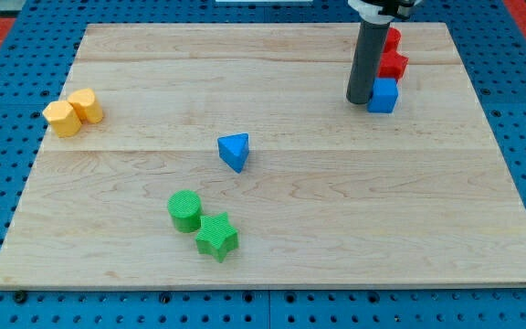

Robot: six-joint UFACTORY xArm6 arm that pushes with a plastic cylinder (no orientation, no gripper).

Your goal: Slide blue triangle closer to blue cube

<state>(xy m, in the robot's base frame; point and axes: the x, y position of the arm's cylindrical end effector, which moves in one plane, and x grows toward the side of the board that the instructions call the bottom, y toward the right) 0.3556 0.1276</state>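
The blue triangle [234, 151] lies near the middle of the wooden board [272, 238]. The blue cube [383, 95] sits at the view's upper right. My tip [360, 100] rests on the board right beside the blue cube's left side, touching or nearly touching it. The rod rises from there to the view's top. The triangle is far to the lower left of my tip.
Two red blocks [393, 64] stand just above the blue cube, partly hidden by the rod. Two yellow blocks [73, 112] sit at the left edge. A green cylinder [185, 210] and a green star [216, 236] lie below the triangle.
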